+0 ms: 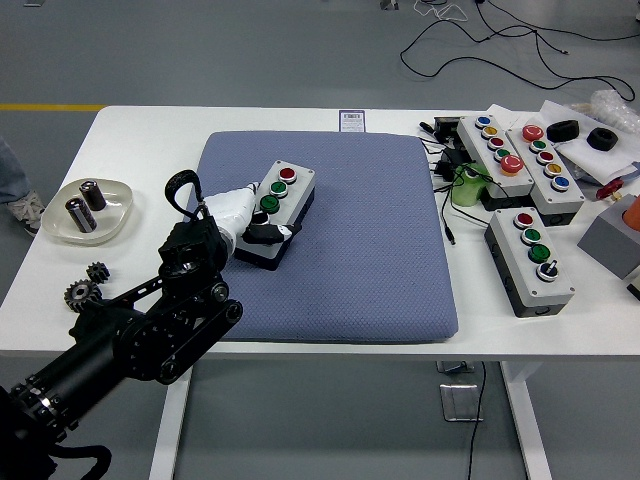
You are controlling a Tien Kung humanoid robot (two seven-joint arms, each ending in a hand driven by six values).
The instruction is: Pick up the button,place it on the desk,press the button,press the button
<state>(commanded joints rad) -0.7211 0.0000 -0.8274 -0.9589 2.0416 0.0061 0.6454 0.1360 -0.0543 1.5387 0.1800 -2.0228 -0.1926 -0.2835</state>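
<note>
A grey button box (284, 196) with a red button (287, 174) and two green buttons (275, 196) lies on a blue-grey mat (370, 230) on the white table. My left hand (262, 232), white with black fingers, is at the box's near left end. Its curled fingers (268, 236) lie over the near end of the box top and hide what is there. The hand does not lift the box. My right arm is out of view.
Three more button boxes (530, 258) (495, 152) (546, 165) and cables lie at the right. A green object (466, 186) stands by the mat's right edge. A dish with two metal cylinders (88, 210) and gears (84, 286) are at the left.
</note>
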